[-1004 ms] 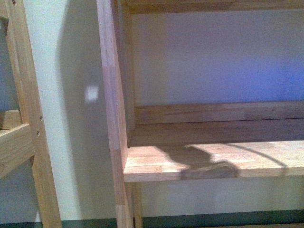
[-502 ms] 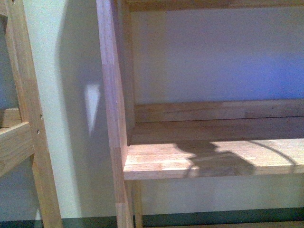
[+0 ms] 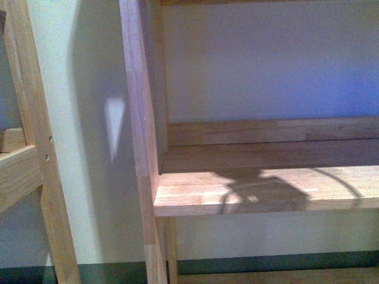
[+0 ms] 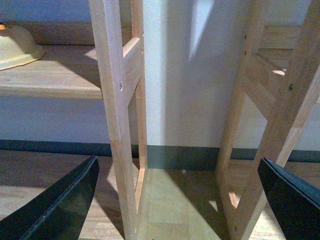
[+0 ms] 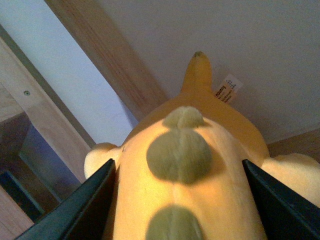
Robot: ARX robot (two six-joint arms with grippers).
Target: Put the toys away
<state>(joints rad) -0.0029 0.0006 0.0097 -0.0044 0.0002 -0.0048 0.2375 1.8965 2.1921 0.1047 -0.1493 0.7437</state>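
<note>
The plush animal [image 5: 185, 170] fills the right wrist view: an orange-yellow body with dull green-grey spots, a pointed tail and a white tag [image 5: 226, 89]. My right gripper [image 5: 180, 205] is shut on it, with a dark finger [image 5: 75, 210] pressed against each flank. It hangs in front of a pale wall and a wooden shelf rail [image 5: 105, 55]. My left gripper [image 4: 175, 200] is open with nothing between its fingers [image 4: 60, 205], held up in front of two shelf uprights. Neither arm shows in the front view.
Ahead, a wooden shelf board [image 3: 195, 195] carries an arm-shaped shadow [image 3: 263, 192], with an upright post [image 3: 139, 148] at its left end and a second frame [image 3: 35, 148] further left. A pale yellow rounded object [image 4: 17, 47] rests on a shelf in the left wrist view.
The shelf board has risen a little in the front view. The shadow on it has changed shape and shifted slightly along the board.
</note>
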